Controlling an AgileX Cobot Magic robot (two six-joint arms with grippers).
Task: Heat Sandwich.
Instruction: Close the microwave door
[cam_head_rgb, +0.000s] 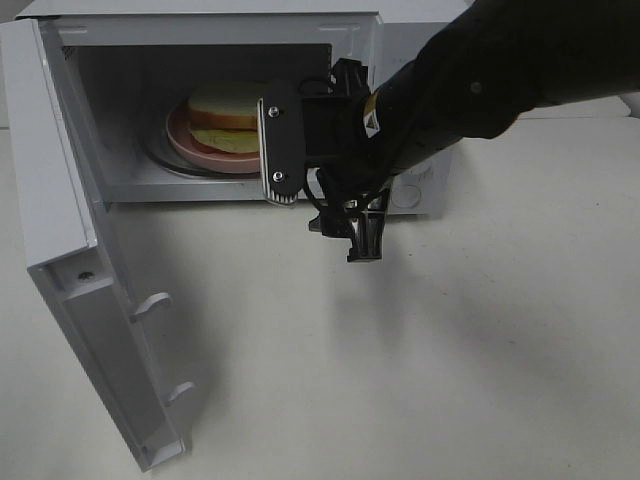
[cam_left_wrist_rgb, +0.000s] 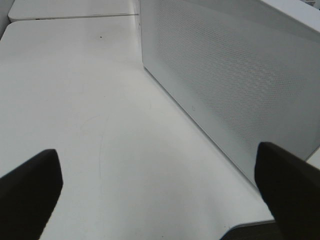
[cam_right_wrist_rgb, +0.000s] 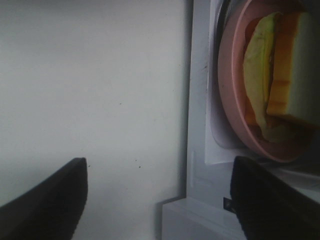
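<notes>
Right gripper (cam_head_rgb: 320, 195) spread wide and empty, centre of the high view, just in front of the open microwave (cam_head_rgb: 400, 40). Sandwich (cam_head_rgb: 228, 112) lies on pink plate (cam_head_rgb: 182, 138) inside the cavity, upper left of centre; the gripper body hides its right part. Right wrist view shows the layers closer, edge-on, with the plate cut by the frame. Left gripper (cam_left_wrist_rgb: 157, 187) is unseen from the high camera. Its wrist view shows jaws apart, nothing between them, near the microwave's perforated wall.
</notes>
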